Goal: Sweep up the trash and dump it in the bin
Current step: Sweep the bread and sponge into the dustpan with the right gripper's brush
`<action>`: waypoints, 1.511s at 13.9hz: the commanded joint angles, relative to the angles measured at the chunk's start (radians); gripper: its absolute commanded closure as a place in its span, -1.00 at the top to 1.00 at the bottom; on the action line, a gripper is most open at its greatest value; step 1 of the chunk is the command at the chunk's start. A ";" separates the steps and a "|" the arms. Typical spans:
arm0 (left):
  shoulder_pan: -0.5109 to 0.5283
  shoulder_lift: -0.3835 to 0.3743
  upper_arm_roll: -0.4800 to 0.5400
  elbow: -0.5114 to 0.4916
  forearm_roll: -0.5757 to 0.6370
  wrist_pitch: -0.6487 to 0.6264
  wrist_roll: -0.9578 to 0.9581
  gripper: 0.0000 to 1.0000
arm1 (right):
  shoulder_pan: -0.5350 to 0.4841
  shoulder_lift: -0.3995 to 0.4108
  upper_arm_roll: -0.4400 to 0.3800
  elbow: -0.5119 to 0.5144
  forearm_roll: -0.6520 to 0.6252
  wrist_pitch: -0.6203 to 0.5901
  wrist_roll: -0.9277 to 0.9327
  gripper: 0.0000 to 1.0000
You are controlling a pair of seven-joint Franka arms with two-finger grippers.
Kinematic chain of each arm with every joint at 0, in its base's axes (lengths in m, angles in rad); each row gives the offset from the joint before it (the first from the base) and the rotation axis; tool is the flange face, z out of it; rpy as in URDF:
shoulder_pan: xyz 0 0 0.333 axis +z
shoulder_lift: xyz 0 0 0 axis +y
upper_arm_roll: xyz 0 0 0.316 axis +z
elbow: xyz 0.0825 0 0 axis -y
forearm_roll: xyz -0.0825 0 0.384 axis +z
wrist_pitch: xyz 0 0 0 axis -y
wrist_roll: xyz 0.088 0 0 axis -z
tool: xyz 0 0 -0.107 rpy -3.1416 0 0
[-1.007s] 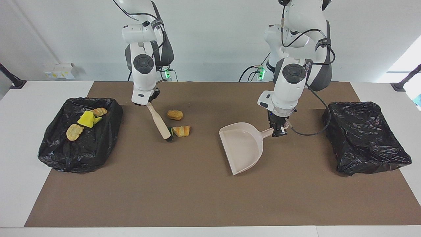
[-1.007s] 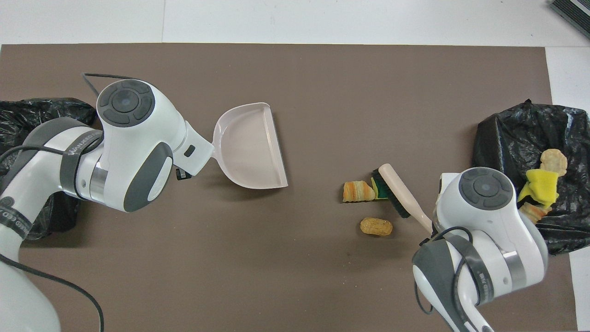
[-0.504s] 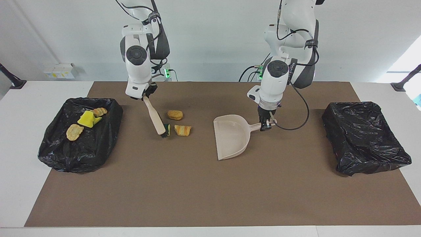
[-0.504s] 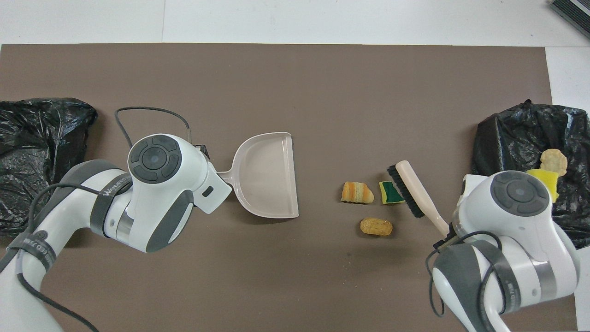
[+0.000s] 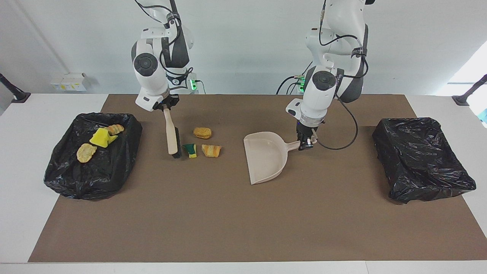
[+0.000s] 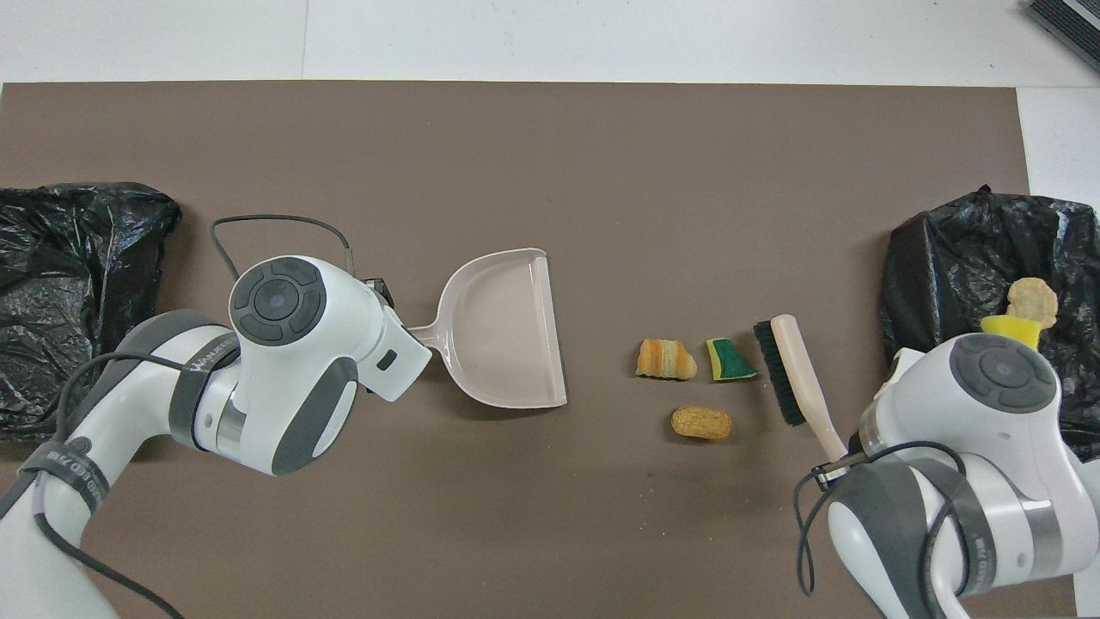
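brush and dustpan held, three scraps between them

the right tool is pinched shut on the handle of the brush; the brush hangs steeply from it, its black bristles down at the brown mat just beside the yellow-and-green scrap; in the overhead view the bristle edge faces that scrap with a thin gap between them; the left tool is clamped on the handle of the beige dustpan, whose pan lies low over the mat with its open mouth turned toward the right arm's end of the bench; between brush and dustpan lie three pieces of trash: the yellow-and-green scrap, an orange-striped scrap just beside it toward the dustpan, and a tan-brown chunk nearer to the robots than those two; all three rest on the mat, apart from the dustpan's mouth; at the right arm's end of the bench stands a bin lined with a black bag, and in it lie a yellow scrap, a tan scrap and an orange-brown scrap; at the left arm's end stands a second black-lined bin; whether anything lies in it i cannot tell.
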 commanded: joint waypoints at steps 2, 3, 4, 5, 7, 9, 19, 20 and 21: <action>-0.012 -0.037 0.010 -0.043 -0.014 0.026 -0.017 -1.00 | 0.092 -0.046 0.011 -0.088 0.061 0.064 0.239 -1.00; -0.012 -0.037 0.010 -0.045 -0.014 0.026 -0.017 -1.00 | 0.136 -0.037 0.011 -0.093 0.070 0.083 0.320 -1.00; -0.012 -0.037 0.010 -0.045 -0.012 0.026 -0.017 -1.00 | 0.170 -0.022 0.011 -0.093 0.073 0.086 0.400 -1.00; -0.012 -0.038 0.010 -0.045 -0.014 0.026 -0.019 -1.00 | 0.190 -0.011 0.011 -0.093 0.076 0.092 0.454 -1.00; -0.012 -0.038 0.010 -0.045 -0.014 0.026 -0.026 -1.00 | 0.221 0.005 0.011 -0.091 0.113 0.120 0.538 -1.00; -0.014 -0.038 0.010 -0.045 -0.014 0.024 -0.028 -1.00 | 0.263 0.038 0.011 -0.091 0.139 0.149 0.641 -1.00; -0.014 -0.040 0.010 -0.051 -0.014 0.028 -0.039 -1.00 | 0.417 0.314 0.023 0.175 0.211 0.224 0.892 -1.00; -0.014 -0.040 0.010 -0.051 -0.014 0.028 -0.040 -1.00 | 0.432 0.334 0.025 0.206 0.214 0.221 0.890 -1.00; -0.014 -0.040 0.010 -0.051 -0.014 0.028 -0.040 -1.00 | 0.455 0.350 0.025 0.235 0.216 0.221 0.890 -1.00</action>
